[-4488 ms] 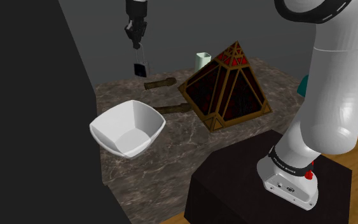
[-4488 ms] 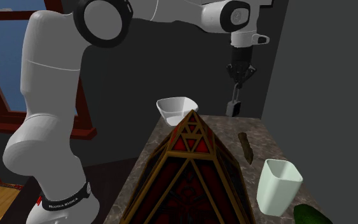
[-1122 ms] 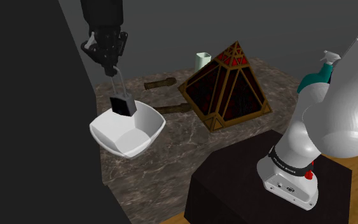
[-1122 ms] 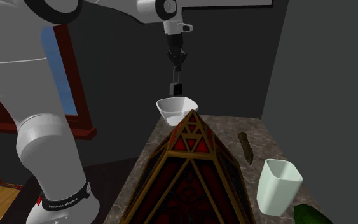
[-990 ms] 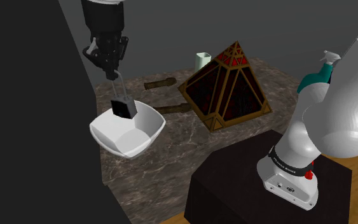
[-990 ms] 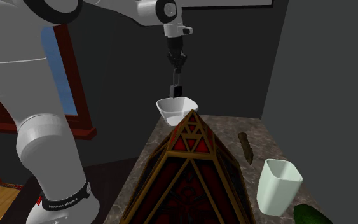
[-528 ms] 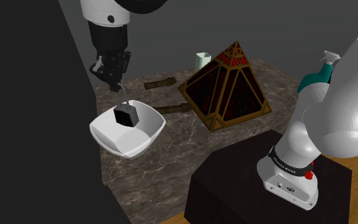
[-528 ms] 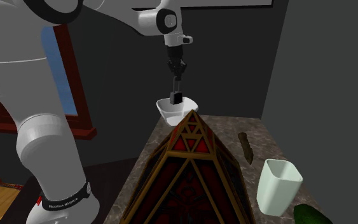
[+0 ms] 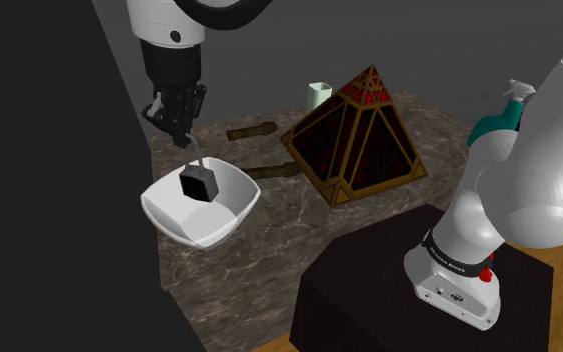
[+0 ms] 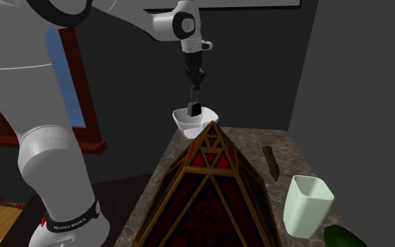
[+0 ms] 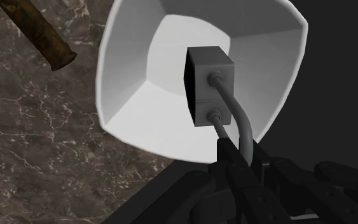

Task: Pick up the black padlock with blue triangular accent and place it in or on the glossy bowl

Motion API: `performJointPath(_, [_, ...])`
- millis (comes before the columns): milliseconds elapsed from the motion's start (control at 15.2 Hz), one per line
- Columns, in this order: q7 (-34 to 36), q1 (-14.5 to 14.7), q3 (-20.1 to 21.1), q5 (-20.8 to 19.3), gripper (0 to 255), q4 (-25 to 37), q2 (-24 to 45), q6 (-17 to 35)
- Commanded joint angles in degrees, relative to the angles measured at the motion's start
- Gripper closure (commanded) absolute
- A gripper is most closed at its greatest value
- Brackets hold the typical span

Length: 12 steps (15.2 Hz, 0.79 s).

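Note:
A dark, boxy padlock [image 9: 199, 183] hangs by its grey shackle from my gripper [image 9: 182, 137], which is shut on the shackle's top. The padlock body hangs over the middle of the glossy white bowl [image 9: 159, 210], at about rim height. I cannot tell whether it touches the bowl. In the second exterior view the padlock [image 10: 195, 109] dangles under the gripper [image 10: 196, 85] just over the bowl [image 10: 182, 121]. The wrist view has the padlock [image 11: 209, 86] over the bowl's [image 11: 123, 95] middle, its shackle clasped in the gripper [image 11: 233, 153].
A dark pyramid-shaped lamp with a gold frame [image 9: 359, 135] stands beside the bowl on the marble top. Two brown sticks [image 9: 252, 131] [image 9: 269, 171] lie between them. A pale cup [image 9: 318, 96] is at the back and a teal spray bottle [image 9: 499, 118] by the arm.
The gripper has carried the padlock over to the bowl in the last few seconds, lowering it to about rim height. Little has moved in the last half second.

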Motion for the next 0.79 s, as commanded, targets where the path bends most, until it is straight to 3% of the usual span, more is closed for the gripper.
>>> performJointPath(0, [0.0, 0.0, 0.0, 0.0, 0, 0.0, 0.0, 0.0])
performJointPath(330, [0.0, 0.0, 0.0, 0.0, 0, 0.0, 0.0, 0.0])
performJointPath(594, [-0.3, -0.1, -0.1, 0.5, 0, 5.5, -1.5, -6.9])
performJointPath(726, [-0.3, 0.0, -0.1, 0.5, 0, 5.5, -1.5, -6.9])
